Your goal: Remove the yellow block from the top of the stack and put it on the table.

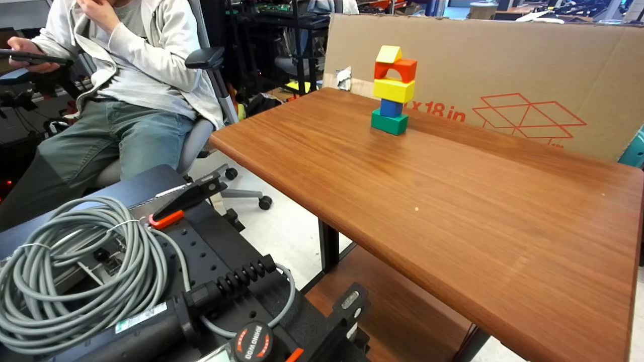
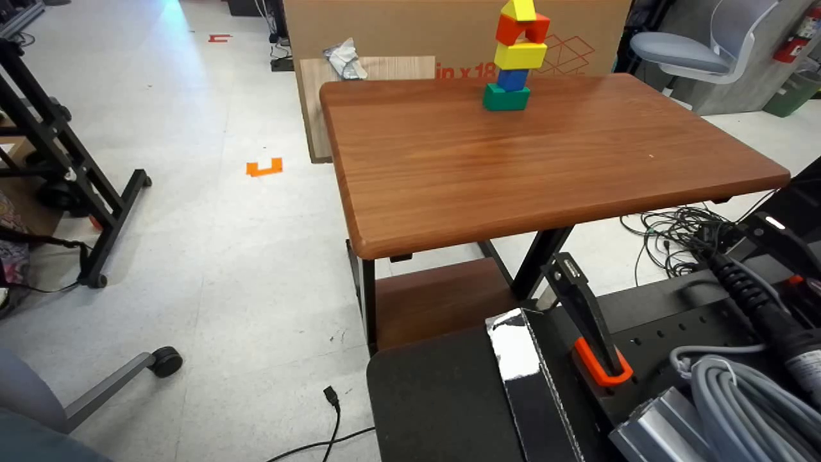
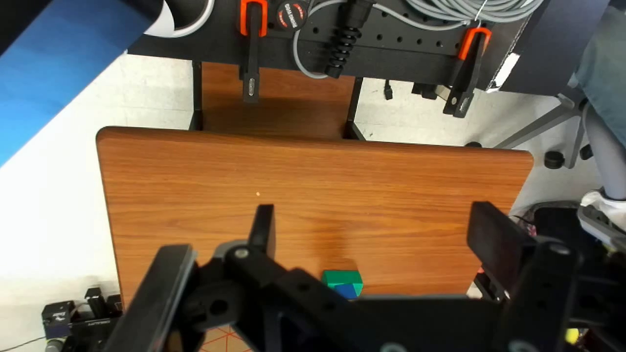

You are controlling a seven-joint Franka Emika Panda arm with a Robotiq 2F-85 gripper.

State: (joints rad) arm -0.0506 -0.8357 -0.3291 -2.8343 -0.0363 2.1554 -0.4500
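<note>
The stack stands upright near the far edge of the reddish-brown table (image 1: 483, 211), (image 2: 545, 154), (image 3: 313, 181). The yellow block (image 1: 389, 54), (image 2: 521, 9) on top is wedge-shaped. Below it are a red arch (image 1: 409, 70), (image 2: 537, 29), a yellow rectangular block (image 1: 394, 91), (image 2: 519, 56), a blue block (image 1: 390, 108), (image 2: 512, 80) and a green base block (image 1: 387, 122), (image 2: 507, 98). My gripper (image 3: 374, 210) is open and empty, high above the table. In the wrist view only the green (image 3: 342, 277) and blue (image 3: 346, 291) blocks show; the gripper hides the upper ones. Neither exterior view shows the gripper.
A large cardboard box (image 1: 533, 65), (image 2: 397, 25) stands upright behind the table's far edge, close to the stack. A black bench with coiled grey cable (image 1: 85, 271) and clamps (image 1: 191, 196) lies on the near side. A person (image 1: 115, 85) sits in a chair beside the bench.
</note>
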